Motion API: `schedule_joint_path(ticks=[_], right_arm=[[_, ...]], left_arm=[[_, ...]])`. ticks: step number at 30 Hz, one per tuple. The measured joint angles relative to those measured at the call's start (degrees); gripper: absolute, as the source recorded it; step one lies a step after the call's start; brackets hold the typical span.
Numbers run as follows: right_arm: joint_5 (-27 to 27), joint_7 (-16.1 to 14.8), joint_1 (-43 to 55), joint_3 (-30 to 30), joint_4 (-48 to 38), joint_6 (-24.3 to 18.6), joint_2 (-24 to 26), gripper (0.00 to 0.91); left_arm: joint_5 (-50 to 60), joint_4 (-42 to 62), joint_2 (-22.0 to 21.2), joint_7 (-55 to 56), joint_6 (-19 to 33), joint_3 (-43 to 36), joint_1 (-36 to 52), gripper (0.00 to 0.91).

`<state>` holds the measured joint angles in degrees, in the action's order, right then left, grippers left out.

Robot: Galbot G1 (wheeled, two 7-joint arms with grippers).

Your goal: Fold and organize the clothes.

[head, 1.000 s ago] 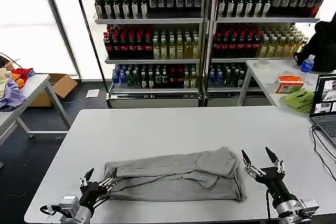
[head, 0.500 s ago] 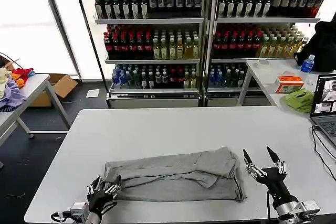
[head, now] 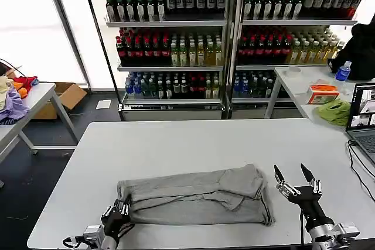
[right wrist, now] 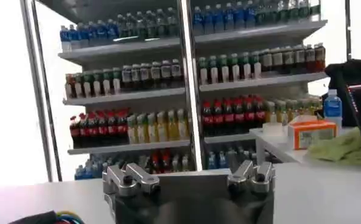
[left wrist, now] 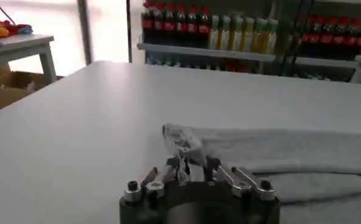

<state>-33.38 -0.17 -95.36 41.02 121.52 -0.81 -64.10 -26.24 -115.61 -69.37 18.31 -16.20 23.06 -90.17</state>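
Far left, a side table (head: pixel 35 95) carries a heap of lilac, orange and red fabrics (head: pixel 13 95), with a brown cardboard box (head: pixel 69 95) on the floor beside it. On to the big white work table (head: pixel 193 144): the left gripper (head: pixel 119 211) sits low at the near edge, right at the left near corner of the light grey cotton shirt (head: pixel 196 194). In the left wrist view its fingers (left wrist: pixel 179 170) are drawn in tight, pinching a crumpled bit of the shirt's hem (left wrist: pixel 181 141), clenched on cloth, no doubt there. The shirt itself lies folded into a long flat band across the near-middle of the table, running left to right, a flap overlapping on top toward its right end.

Just beside that right end, not touching the cloth, the right gripper (head: pixel 296 175) hovers over bare tabletop, its two dark pointed fingers (head: pixel 279 175) spread wide apart, holding nothing.

Behind it all stand the drinks shelves (head: pixel 228 39) stacked with bottles. Far right, a second white table (head: pixel 302 89) holds an orange-and-white box (head: pixel 323 93), a lime-green cloth (head: pixel 335 111) and an open laptop (head: pixel 363 115).
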Motion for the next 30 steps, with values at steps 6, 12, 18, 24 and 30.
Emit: schedule_joint_path(ticks=[6,12,18,24,30], right_arm=[[-0.8,0.21,0.34,0.0,0.1,0.34,0.0,0.907],[-1.54,0.39,0.4,0.36,0.37,0.46,0.32,0.907],[-1.86,0.4,0.53,0.31,0.36,0.47,0.8,0.907],[-2.4,0.58,0.98,0.17,0.41,0.51,1.36,0.907],[-2.68,0.58,0.95,-0.04,0.73,0.54,1.26,0.907]], left_arm=[[0.08,-0.45,-0.83,0.19,0.27,0.5,-0.36,0.01],[-0.25,-1.67,-0.01,-0.66,0.12,3.0,-0.65,0.01],[-0.75,-1.21,2.48,-2.79,-1.18,9.35,-0.27,0.01],[-1.57,1.94,7.08,-6.68,-1.55,17.79,0.36,0.01],[-2.76,5.97,12.79,-10.27,-2.0,25.35,1.12,0.01]])
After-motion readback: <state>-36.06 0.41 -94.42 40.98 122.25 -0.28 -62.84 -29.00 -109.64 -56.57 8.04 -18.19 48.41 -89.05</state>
